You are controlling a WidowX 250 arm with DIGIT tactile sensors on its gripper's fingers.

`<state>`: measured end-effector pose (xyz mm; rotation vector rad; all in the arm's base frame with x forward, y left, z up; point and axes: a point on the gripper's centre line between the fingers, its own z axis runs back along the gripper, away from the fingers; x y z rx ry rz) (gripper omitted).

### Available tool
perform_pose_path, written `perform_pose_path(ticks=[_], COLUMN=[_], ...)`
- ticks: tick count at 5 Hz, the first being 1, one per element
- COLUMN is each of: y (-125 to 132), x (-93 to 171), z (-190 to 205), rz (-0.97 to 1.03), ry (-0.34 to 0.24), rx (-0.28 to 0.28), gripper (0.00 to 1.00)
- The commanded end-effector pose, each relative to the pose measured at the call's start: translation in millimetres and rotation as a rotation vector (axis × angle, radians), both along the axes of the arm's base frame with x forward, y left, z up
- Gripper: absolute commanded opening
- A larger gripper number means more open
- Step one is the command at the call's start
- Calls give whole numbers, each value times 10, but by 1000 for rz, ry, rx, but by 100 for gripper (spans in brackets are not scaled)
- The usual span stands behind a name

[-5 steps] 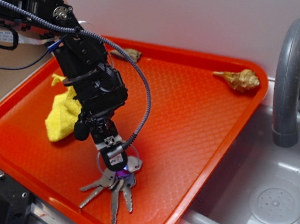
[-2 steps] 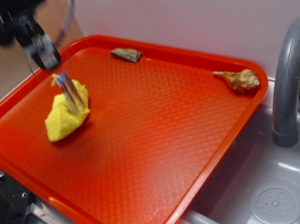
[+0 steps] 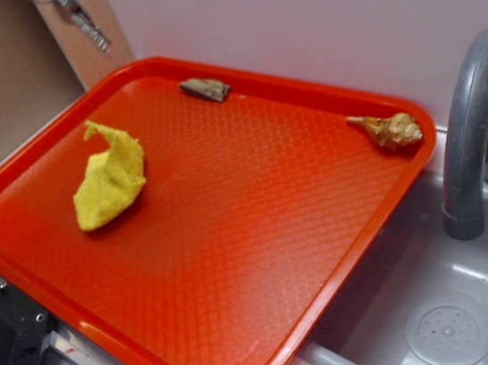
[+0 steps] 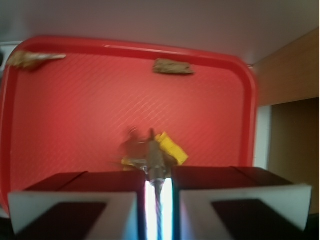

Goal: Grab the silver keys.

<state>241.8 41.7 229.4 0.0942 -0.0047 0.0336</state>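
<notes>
Lifted since 1 s ago: keys (image 3: pixel 86 25) are gone from the tray's (image 3: pixel 330 288) near edge and now hang high at the top-left corner of the ext. view, above and beyond the tray; arm mostly out of frame.

Ext. view: cloth (image 3: pixel 110 175), bark piece (image 3: pixel 206 88) and shell (image 3: pixel 387 130) are left lying on the tray.

Wrist view: gripper (image 4: pixel 158 200) is seen clamped narrow on the keys, which dangle high above the tray. Grab judged done; nothing obvious left.

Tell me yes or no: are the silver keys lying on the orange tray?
No. The silver keys hang in the air beyond the orange tray, which holds only the yellow cloth, a bark piece and a shell.
</notes>
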Motion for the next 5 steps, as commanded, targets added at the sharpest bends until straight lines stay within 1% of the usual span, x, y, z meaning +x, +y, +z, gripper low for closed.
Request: perform_pose_path(ticks=[1,3,5], y=[-80,-104,-124], x=[7,7,3], z=[47,13,-24], rz=[28,33,35], ry=[-88,-90,-87], rx=[17,28,24], gripper=[0,0,0])
